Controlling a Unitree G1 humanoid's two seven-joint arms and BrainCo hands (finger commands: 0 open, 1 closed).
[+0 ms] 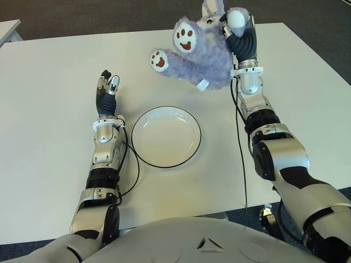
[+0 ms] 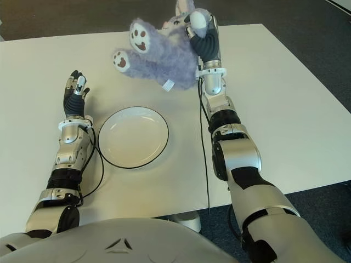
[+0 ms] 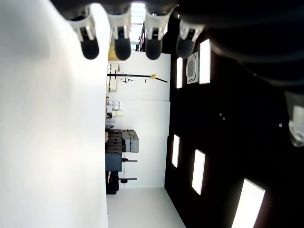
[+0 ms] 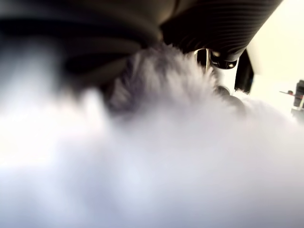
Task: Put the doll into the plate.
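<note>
A fluffy lilac doll [image 1: 194, 55] with white, brown-padded feet hangs in the air above the far part of the table, feet pointing left. My right hand [image 1: 237, 28] is shut on it from the right side; in the right wrist view lilac fur [image 4: 156, 161] fills the picture under the curled fingers [image 4: 223, 52]. The white plate [image 1: 166, 136] with a dark rim lies bare on the table, nearer to me and a little left of the doll. My left hand [image 1: 108, 87] shows left of the plate, fingers [image 3: 121, 45] straight and holding nothing.
The white table [image 1: 49, 98] stretches wide on both sides of the plate. Black cables [image 1: 240, 148] run along both forearms. Dark carpet [image 1: 109, 13] lies beyond the far edge, and another table's corner [image 1: 8, 28] shows far left.
</note>
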